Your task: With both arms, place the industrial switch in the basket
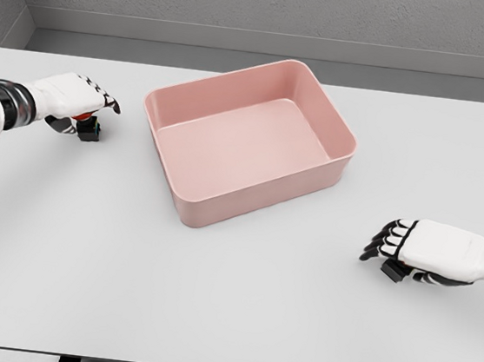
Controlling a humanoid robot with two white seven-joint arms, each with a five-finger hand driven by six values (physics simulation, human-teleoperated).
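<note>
The industrial switch [90,129] is a small black block with a red top and a green spot, standing on the white table [236,311] at the far left. My left hand [82,112] is just above and behind it, fingers stretched toward the right, so much of it is still visible. The pink basket [335,170] sits at the table's middle back, turned at an angle, with nothing inside. My right hand [389,250] rests low near the table's right front, palm down, fingers loosely bent and holding nothing, well apart from the basket but right over another small black block.
A grey wall runs behind the table's far edge. The near edge of the table crosses the bottom of the view. Bare tabletop lies between each hand and the basket.
</note>
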